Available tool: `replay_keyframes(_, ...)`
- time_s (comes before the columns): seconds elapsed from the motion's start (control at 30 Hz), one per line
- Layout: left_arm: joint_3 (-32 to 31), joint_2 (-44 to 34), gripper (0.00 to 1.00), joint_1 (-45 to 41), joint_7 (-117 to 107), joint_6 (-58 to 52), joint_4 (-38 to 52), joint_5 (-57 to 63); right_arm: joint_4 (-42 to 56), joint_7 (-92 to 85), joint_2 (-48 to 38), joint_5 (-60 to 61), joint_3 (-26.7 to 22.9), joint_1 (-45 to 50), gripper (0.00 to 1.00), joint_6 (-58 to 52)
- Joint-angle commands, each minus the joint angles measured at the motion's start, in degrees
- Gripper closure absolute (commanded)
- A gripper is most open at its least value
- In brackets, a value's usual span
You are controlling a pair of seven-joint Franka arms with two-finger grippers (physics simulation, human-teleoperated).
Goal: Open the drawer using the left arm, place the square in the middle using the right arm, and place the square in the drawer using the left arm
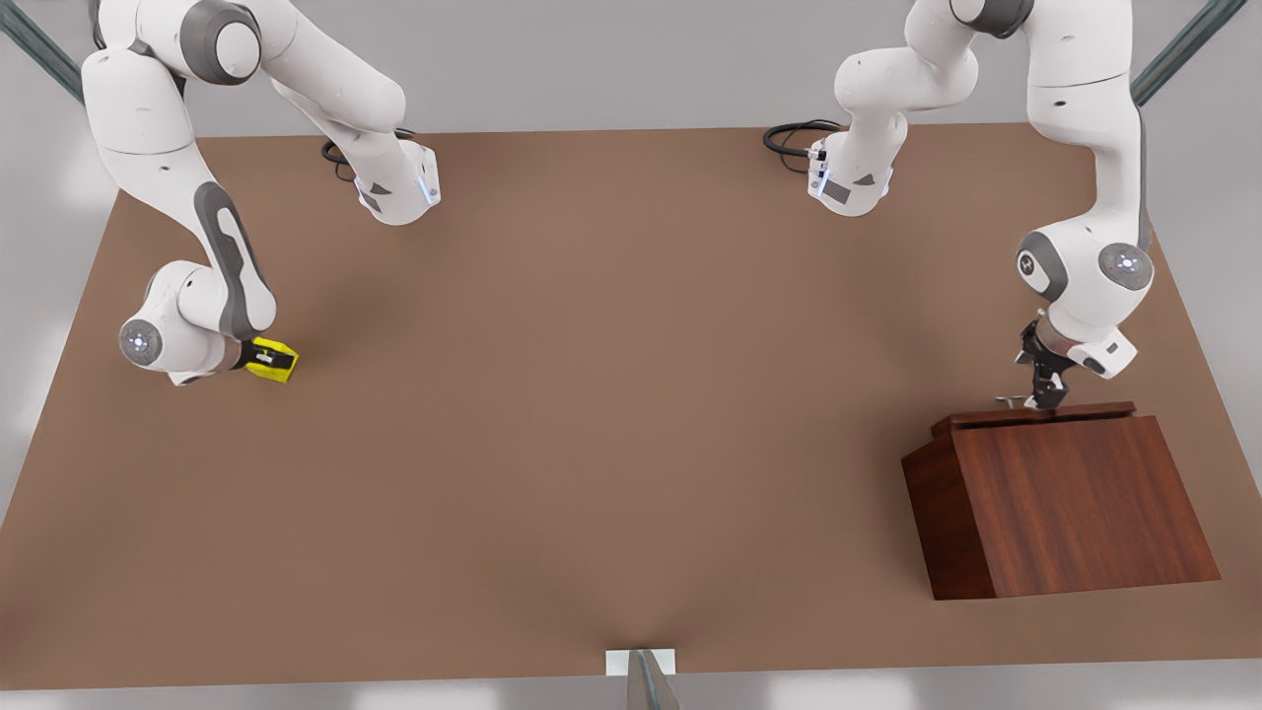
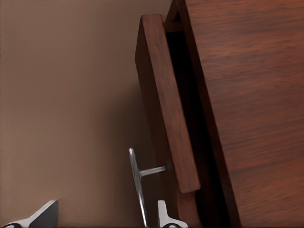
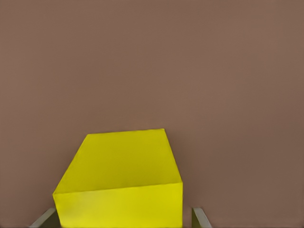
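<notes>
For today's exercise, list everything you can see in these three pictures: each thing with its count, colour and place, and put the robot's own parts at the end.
Table: one, plain brown, beneath everything.
Wooden box: one, dark reddish-brown, with a slanted panel, at the front view's right.
Drawer: one, reddish-brown, pulled out a little way from the box.
Handle: one, thin silver bar, on the drawer's front.
Square: one, bright yellow, on the table at the front view's left.
Cables: black, near each arm's base at the table's far edge.
Left gripper: black, at the drawer's handle, fingers either side of the bar.
Right gripper: fingers flanking the square.
</notes>
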Motion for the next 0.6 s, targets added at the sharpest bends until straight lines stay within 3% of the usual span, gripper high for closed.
replay_keyframes(0.0, 0.0, 0.0, 0.00, 0.0, 0.0, 0.0, 0.0, 0.0, 0.0, 0.0, 0.0, -0.1, 0.0, 0.0, 0.00, 0.0)
replay_keyframes(0.33, 0.1, -1.8, 0.00, 1.2, 0.2, -4.2, 0.1, 0.0, -2.1, -0.1, 2.3, -1.4, 0.0, -0.5, 0.02, 8.3)
replay_keyframes(0.37, 0.4, -2.1, 0.00, 1.5, 0.2, -5.5, 0.0, 0.0, -2.1, -0.1, 2.3, -1.4, 0.0, -0.4, 0.12, 8.3)
replay_keyframes(0.4, 0.4, -2.2, 0.00, 1.5, 0.2, -6.0, 0.0, 0.0, -2.1, -0.1, 2.3, -1.4, 0.0, -0.4, 0.29, 8.3)
replay_keyframes(0.5, 0.4, -2.2, 0.00, 1.5, 0.2, -6.9, 0.0, 0.0, -2.1, -0.1, 2.2, -1.4, 0.0, -0.2, 0.48, 8.3)
replay_keyframes(0.57, 0.4, -2.6, 0.00, 1.5, 0.2, -7.8, 0.0, 0.0, -2.0, -0.7, 1.8, -1.4, 0.0, -0.2, 0.48, 8.1)
